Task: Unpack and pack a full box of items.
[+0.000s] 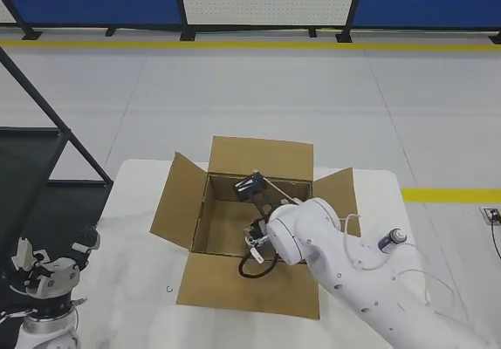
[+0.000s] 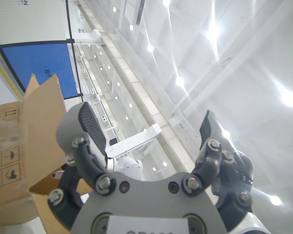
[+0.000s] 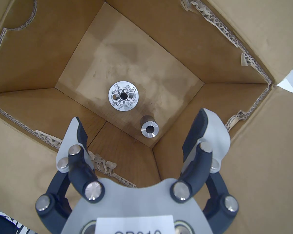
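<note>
1. Top view: the box [image 1: 246, 288] sat at the centre of the frame on the white table [image 1: 133, 279], with all four flaps spread outward.
2. The right arm [image 1: 320, 249] stretched from the lower right of the frame into the box's opening.
3. Right wrist view: the right gripper [image 3: 140, 117] hung inside the box above its floor, fingers spread wide and holding nothing.
4. On the box floor stood a flanged metal disc [image 3: 123, 96] and a short metal cylinder [image 3: 149, 129]. They were near each other but apart, and the cylinder was closer to a wall.
5. The left gripper [image 1: 50, 262] sat at the lower left of the top view, well apart from the box.
6. In the left wrist view its fingers [image 2: 92, 122] were parted and empty, pointing up toward the ceiling lights, with a box flap [image 2: 42, 113] beside them.
7. A small can [image 1: 393, 237] sat on the table at the middle right of the top view, near the box's right flap.
</note>
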Robot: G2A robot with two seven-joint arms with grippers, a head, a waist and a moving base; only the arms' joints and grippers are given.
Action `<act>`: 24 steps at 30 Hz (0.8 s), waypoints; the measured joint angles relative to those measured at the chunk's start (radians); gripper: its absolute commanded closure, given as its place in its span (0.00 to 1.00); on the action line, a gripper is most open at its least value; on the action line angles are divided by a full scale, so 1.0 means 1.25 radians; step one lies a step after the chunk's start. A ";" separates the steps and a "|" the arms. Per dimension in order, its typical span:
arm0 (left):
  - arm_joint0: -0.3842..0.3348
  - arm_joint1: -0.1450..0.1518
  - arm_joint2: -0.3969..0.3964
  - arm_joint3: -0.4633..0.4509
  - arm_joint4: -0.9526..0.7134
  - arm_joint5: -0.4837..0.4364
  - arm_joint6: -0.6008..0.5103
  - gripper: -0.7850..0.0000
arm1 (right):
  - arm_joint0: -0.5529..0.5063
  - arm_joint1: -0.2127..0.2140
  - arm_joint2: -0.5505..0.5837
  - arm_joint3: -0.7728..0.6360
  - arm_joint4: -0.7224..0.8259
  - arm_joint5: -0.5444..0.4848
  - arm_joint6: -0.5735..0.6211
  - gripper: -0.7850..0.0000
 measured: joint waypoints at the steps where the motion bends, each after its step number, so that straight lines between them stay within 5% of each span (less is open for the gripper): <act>1: 0.000 0.000 0.000 0.000 0.000 0.000 0.000 0.00 | 0.000 0.000 0.000 0.000 0.000 0.000 0.000 0.00; 12: 0.000 0.000 0.000 0.000 0.000 0.000 0.000 0.00 | 0.014 -0.017 -0.005 0.074 0.053 -0.060 -0.054 0.00; 24: 0.000 0.000 0.000 0.000 0.000 0.000 0.000 0.00 | 0.186 -0.151 -0.156 0.462 0.195 -0.174 -0.071 0.00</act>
